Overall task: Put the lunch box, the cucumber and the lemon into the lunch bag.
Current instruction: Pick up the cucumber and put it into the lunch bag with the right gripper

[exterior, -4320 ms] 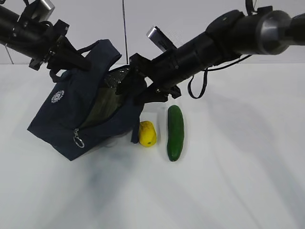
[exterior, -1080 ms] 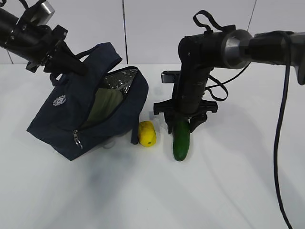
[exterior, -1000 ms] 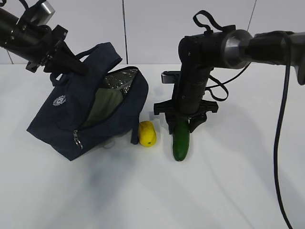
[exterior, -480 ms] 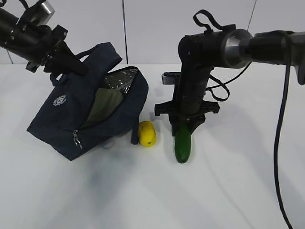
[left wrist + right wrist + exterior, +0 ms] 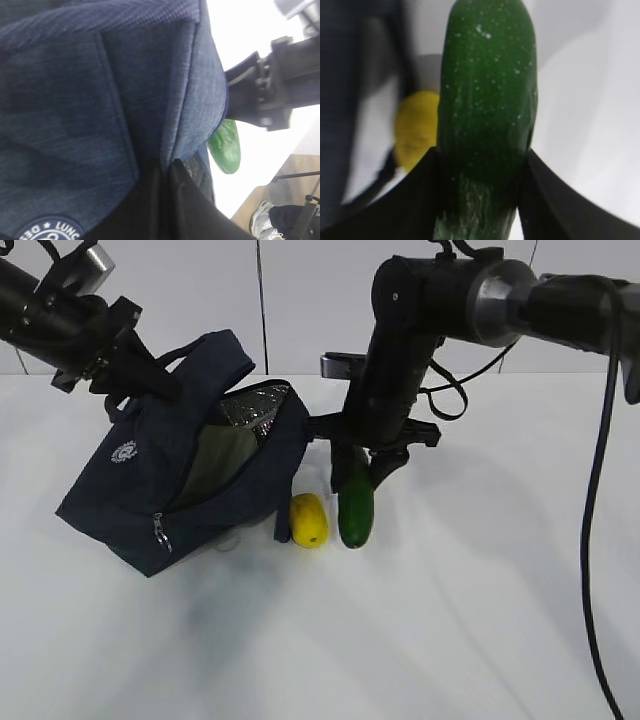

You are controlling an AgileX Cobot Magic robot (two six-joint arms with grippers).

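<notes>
The navy lunch bag (image 5: 150, 475) lies tilted on the white table with its mouth open, showing silver lining (image 5: 250, 408). The pale green lid of the lunch box (image 5: 213, 465) shows inside it. My left gripper (image 5: 135, 365) is shut on the bag's top fabric by the handle; in the left wrist view its dark fingers (image 5: 172, 200) pinch navy cloth (image 5: 75, 100). My right gripper (image 5: 360, 462) is shut on the cucumber (image 5: 355, 512), which hangs roughly level just above the table. The cucumber also shows in the right wrist view (image 5: 487, 100) and the left wrist view (image 5: 225, 147). The lemon (image 5: 309, 520) lies between bag and cucumber.
The right arm (image 5: 410, 350) reaches down from the upper right, close to the bag's open edge. The lemon (image 5: 415, 132) sits just left of the held cucumber, with the bag's dark side (image 5: 345, 100) beyond it. A cable (image 5: 595, 520) hangs at the right.
My right gripper closed on the cucumber, lifted it off the table and carried it left, next to the lemon and the bag. The left gripper and the bag have stayed still.
</notes>
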